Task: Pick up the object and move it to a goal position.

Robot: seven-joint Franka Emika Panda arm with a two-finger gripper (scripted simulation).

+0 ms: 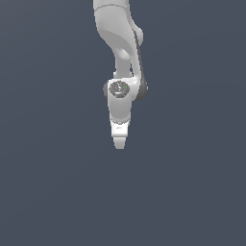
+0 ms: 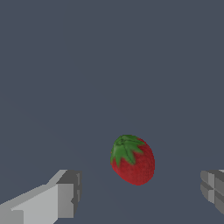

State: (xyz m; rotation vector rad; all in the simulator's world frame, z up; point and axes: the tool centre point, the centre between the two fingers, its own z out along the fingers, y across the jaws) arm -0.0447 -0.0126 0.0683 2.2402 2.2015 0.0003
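Gripper (image 2: 140, 192) hanging wide open, I'm seeing arm (image 1: 120, 57) pointing straight down, strawberry (image 2: 133, 161) lying tilted between fingers (image 2: 65, 194), untouched.

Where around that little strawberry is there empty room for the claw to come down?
In the wrist view, bare grey floor surrounds the strawberry, with open gaps between it and each of the two fingers. The gripper straddles it, open. Nothing else crowds it.
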